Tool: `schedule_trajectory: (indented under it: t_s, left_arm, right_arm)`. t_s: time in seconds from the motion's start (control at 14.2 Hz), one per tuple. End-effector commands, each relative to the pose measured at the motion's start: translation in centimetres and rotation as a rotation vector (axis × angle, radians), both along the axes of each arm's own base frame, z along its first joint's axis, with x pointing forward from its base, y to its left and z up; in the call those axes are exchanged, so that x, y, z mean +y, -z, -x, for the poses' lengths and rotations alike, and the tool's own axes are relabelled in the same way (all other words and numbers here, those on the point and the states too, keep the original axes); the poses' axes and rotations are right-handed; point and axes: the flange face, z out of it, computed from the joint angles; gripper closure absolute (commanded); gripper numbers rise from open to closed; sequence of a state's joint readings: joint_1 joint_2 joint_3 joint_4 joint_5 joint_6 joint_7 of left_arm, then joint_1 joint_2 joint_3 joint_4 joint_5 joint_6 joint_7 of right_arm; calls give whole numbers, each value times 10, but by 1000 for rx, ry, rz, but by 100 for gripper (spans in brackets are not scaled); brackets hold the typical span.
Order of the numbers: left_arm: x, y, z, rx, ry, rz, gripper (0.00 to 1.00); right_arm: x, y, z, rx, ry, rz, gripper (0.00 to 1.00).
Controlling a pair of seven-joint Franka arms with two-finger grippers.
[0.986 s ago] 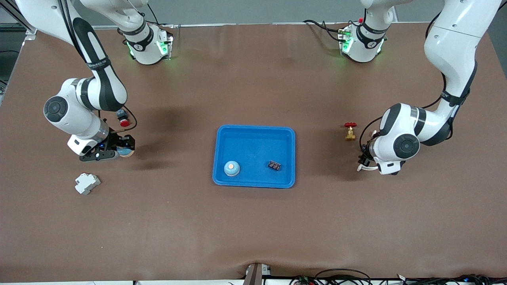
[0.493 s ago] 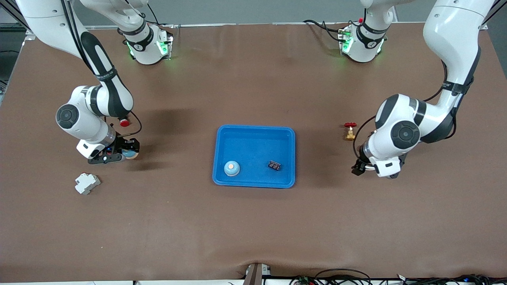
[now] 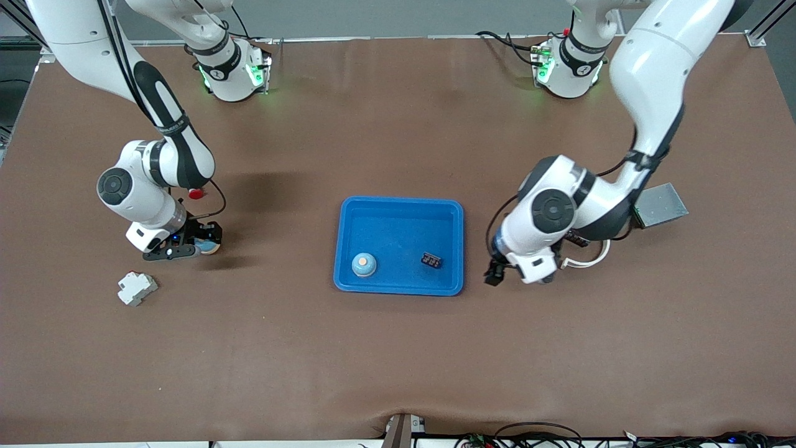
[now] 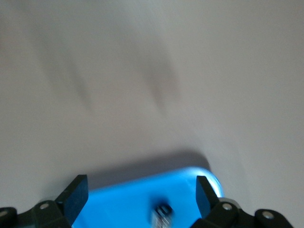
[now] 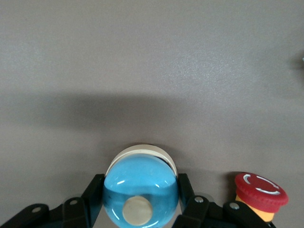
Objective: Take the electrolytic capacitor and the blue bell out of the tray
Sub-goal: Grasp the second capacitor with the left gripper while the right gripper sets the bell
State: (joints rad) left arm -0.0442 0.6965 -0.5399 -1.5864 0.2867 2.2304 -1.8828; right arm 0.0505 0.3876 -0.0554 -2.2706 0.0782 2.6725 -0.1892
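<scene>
My right gripper (image 3: 200,242) is shut on a blue dome bell (image 3: 209,248) with a pale button, low over the table toward the right arm's end. In the right wrist view the bell (image 5: 140,185) sits between the black fingers (image 5: 97,186). A blue tray (image 3: 398,227) lies mid-table and holds a second blue bell (image 3: 364,264) and a small dark capacitor (image 3: 431,260). My left gripper (image 3: 494,274) is open and empty, beside the tray's edge at the left arm's end. In the left wrist view the gripper (image 4: 140,194) frames the tray (image 4: 118,206) and the capacitor (image 4: 163,213).
A red push button (image 3: 196,193) stands beside the right gripper, also in the right wrist view (image 5: 260,191). A white breaker block (image 3: 137,288) lies nearer the front camera. A grey metal box (image 3: 661,205) lies under the left arm's elbow.
The left arm has swung from near the red-handled valve toward the tray, and now hides the valve and uncovers the grey box. The right gripper with the bell has shifted slightly toward the tray.
</scene>
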Motion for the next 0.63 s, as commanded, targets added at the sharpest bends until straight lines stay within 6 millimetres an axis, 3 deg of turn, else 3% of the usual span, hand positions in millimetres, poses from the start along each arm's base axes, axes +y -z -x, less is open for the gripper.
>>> schedule_trajectory:
  t_s: [0.0, 0.14, 0.21, 0.28, 0.56]
  left_arm:
    - [-9, 8, -18, -36, -64, 41, 0]
    - [-30, 17, -13, -32, -39, 50, 0]
    - [-46, 21, -10, -32, -17, 59, 4]
    - [-58, 27, -6, -28, -10, 63, 15]
    - [-87, 49, 10, -59, 12, 31, 15]
  right_arm:
    - [-2, 4, 1, -14, 4, -13, 100]
    - [-1, 7, 2, -17, 6, -13, 100]
    - [-1, 9, 2, -21, 6, -12, 100]
    - [0, 11, 2, -23, 5, -12, 100]
    - [-1, 14, 4, -29, 7, -10, 100]
